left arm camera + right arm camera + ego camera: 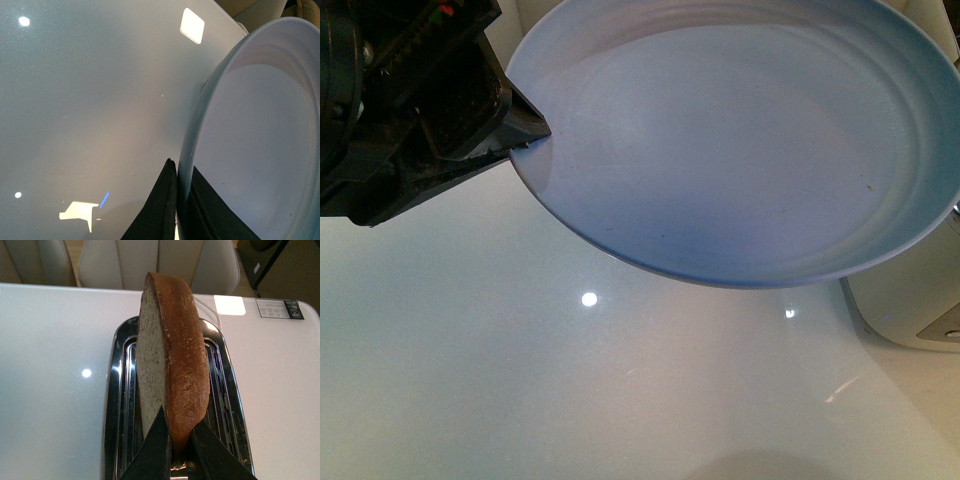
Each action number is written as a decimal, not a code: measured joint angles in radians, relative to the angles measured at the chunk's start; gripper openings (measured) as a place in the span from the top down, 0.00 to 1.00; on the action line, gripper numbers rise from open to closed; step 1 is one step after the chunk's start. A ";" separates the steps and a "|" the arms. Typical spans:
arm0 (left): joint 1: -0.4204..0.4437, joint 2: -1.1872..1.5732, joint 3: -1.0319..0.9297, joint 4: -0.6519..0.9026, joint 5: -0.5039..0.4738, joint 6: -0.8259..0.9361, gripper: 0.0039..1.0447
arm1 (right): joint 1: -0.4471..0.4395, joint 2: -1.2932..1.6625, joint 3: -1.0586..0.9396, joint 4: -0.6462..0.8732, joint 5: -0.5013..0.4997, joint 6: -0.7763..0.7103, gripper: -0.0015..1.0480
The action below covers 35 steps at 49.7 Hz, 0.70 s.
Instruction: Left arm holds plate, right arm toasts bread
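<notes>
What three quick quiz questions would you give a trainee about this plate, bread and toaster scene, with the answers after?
1. True or false: the bread lies on the plate.
2. Where does the right gripper hold the bread? A: upright above the toaster. B: sunk fully inside it. C: pressed against the plate.
3. Which part of the plate does the left gripper clamp?
Key: 1 false, the plate is bare. 2 A. 3 its rim.
</notes>
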 joint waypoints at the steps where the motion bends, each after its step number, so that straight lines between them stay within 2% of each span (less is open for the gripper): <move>1: 0.000 0.000 0.000 0.000 0.000 0.000 0.97 | 0.000 0.004 -0.002 0.002 0.000 0.000 0.97; 35: 0.000 0.000 0.000 0.000 0.000 0.000 0.97 | -0.003 0.066 -0.042 0.024 0.003 0.001 0.97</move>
